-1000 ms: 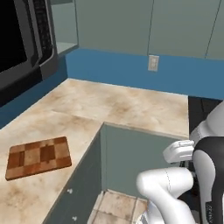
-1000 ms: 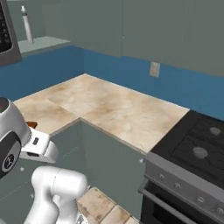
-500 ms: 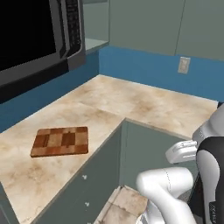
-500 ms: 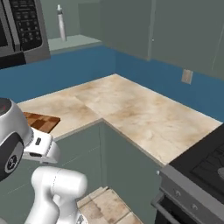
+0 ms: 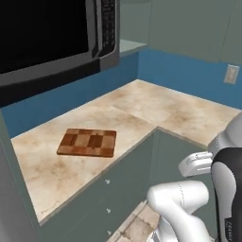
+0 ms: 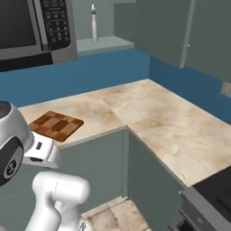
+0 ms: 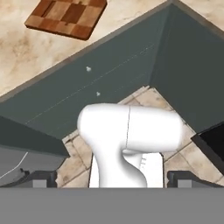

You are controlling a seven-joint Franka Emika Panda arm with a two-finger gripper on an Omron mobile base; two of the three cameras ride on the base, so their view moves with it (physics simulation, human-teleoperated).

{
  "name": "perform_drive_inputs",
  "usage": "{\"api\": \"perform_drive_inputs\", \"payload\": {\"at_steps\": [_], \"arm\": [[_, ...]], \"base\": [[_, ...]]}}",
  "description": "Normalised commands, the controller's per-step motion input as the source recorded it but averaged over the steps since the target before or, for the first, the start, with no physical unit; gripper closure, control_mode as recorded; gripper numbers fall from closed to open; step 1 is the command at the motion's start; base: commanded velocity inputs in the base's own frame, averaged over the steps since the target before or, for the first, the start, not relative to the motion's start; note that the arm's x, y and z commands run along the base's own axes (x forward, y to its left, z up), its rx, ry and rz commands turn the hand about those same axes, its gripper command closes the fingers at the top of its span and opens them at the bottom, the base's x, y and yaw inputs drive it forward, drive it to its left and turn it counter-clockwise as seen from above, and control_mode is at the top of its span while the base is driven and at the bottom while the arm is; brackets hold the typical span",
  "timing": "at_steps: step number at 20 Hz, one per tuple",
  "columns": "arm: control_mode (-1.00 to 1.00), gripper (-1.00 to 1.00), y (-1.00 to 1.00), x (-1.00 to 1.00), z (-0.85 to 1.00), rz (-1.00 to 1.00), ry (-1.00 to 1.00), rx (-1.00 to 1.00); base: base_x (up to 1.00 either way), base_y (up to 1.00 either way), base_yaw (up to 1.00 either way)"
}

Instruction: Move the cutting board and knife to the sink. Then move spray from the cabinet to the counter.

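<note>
One rectangular wooden cutting board [image 5: 88, 142] with a checkerboard of light and dark brown squares lies flat on the beige marbled stone bench [image 5: 156, 108], near its front edge and below the black microwave [image 5: 52, 38]. Nothing rests on the board. A slim grey bottle-like object [image 6: 94, 23] stands on the ledge beside the microwave; its kind cannot be told. The gripper [image 7: 112, 177] stands wide, holding nothing, over the tiled floor [image 7: 148, 98] in front of the grey-green cabinet fronts [image 7: 105, 74].

The cutting board [image 5: 87, 142] lies flat on the counter [image 5: 156, 106], below the microwave [image 5: 52, 40], near the front edge.
</note>
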Motion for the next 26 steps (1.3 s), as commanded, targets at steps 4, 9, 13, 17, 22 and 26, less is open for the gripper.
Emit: {"api": "perform_drive_inputs", "payload": {"at_steps": [4,9,13,17,22,26], "arm": [[1.00,-1.00,0.00,0.00,0.00,0.00,0.00,0.00],[1.00,-1.00,0.00,0.00,0.00,0.00,0.00,0.00],[1.00,-1.00,0.00,0.00,0.00,0.00,0.00,0.00],[1.00,-1.00,0.00,0.00,0.00,0.00,0.00,0.00],[1.00,-1.00,0.00,0.00,0.00,0.00,0.00,0.00],[1.00,-1.00,0.00,0.00,0.00,0.00,0.00,0.00]], "base": [[0.00,0.00,0.42],[0.00,-0.02,0.39],[0.00,-0.19,0.31],[0.00,-0.32,0.24],[0.03,-0.46,0.19],[0.11,-0.49,0.18]]}}
